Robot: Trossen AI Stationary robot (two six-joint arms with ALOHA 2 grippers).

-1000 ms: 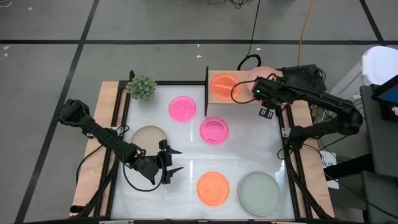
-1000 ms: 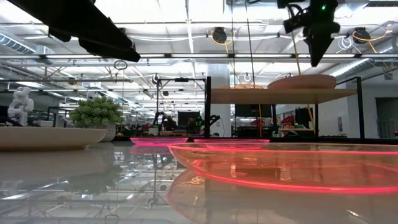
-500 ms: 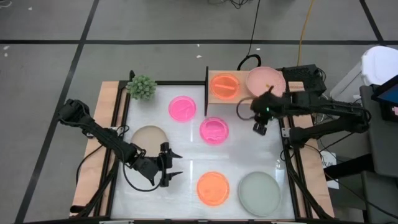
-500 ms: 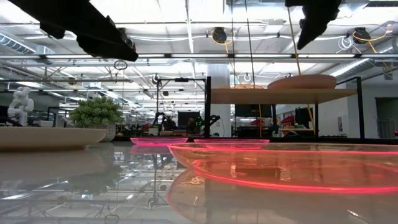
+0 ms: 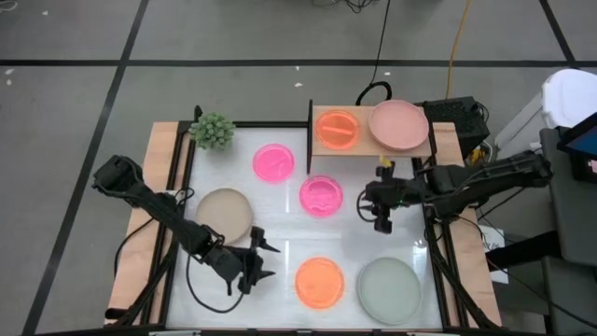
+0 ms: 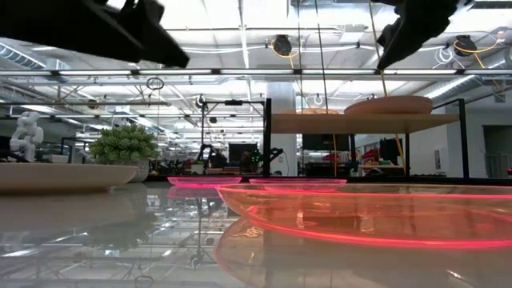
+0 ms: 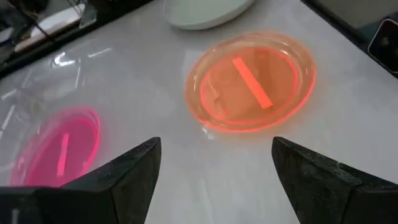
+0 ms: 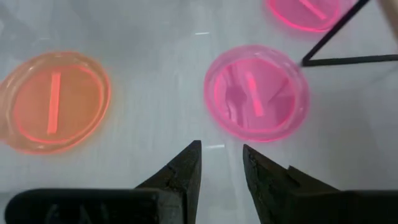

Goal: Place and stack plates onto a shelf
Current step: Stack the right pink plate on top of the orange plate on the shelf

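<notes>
The shelf (image 5: 371, 149) stands at the table's far edge and carries an orange plate (image 5: 336, 128) and a salmon-pink plate (image 5: 399, 123), each resting flat on the board. Flat on the tabletop lie two magenta plates (image 5: 273, 162) (image 5: 321, 195), a beige plate (image 5: 224, 210), a second orange plate (image 5: 320, 282) and a grey-green plate (image 5: 389, 290). My left gripper (image 5: 266, 261) hovers open between the beige plate and the near orange plate (image 7: 251, 81). My right gripper (image 5: 380, 219) hovers just right of the nearer magenta plate (image 8: 256, 93), its fingers (image 8: 186, 165) a narrow gap apart.
A small green plant (image 5: 214, 131) stands at the far left corner. Wooden rails (image 5: 159, 215) run along both sides of the table. White tabletop (image 5: 396, 247) lies bare between the shelf and the grey-green plate. In the low view the shelf (image 6: 364, 122) stands far right.
My right gripper has drawn back from over the salmon-pink plate on the shelf, toward the near edge and a little left, and now hangs over the tabletop. The plate stays on the shelf. My left gripper has moved toward the near edge, closer to the near orange plate.
</notes>
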